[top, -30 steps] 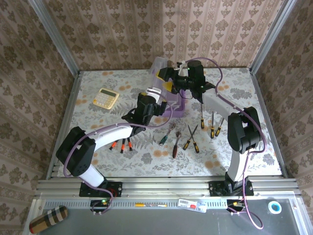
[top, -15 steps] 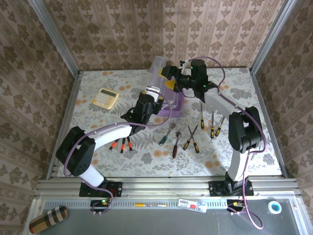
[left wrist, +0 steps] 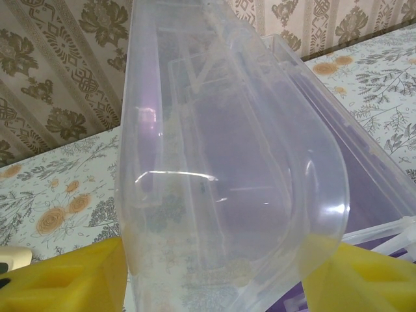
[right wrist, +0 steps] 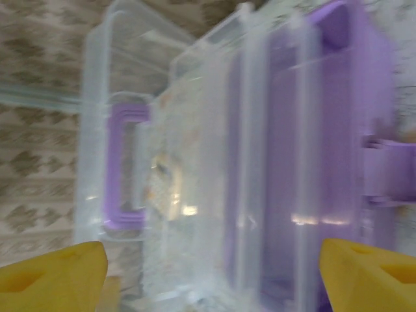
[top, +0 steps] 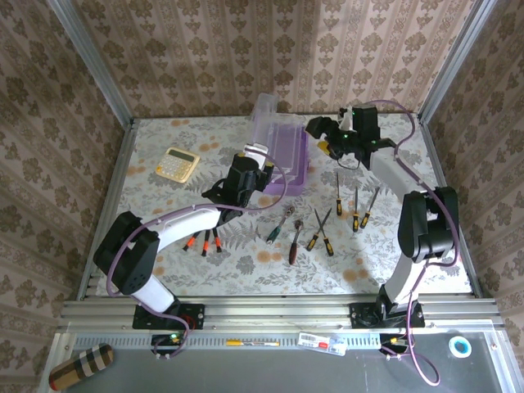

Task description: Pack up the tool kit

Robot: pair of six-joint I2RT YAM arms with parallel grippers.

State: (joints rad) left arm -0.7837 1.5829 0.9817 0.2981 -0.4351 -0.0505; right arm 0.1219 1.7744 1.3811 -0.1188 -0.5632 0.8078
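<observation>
Moved: right claw point(top: 319, 137) has drawn back rightward off the case point(top: 291, 160); I see it spread and empty.
Hold: left claw point(left wrist: 214, 276) clamped, as I read it, on the raised lid point(left wrist: 227, 162).
Case: open, far-centre on the bench point(top: 164, 205), long axis running away from me.
Next: screwdrivers point(top: 337, 187) lie nearward of the right claw, shafts near-to-far; right arm is closer.

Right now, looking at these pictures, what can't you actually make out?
- Top view: the left arm covers part of the orange-handled screwdrivers.
- Left wrist view: the bottom edge cuts off the left fingers, so whether they pinch the clear lid is unclear.
- Right wrist view: blur smears the purple case; its contents are unreadable.
</observation>
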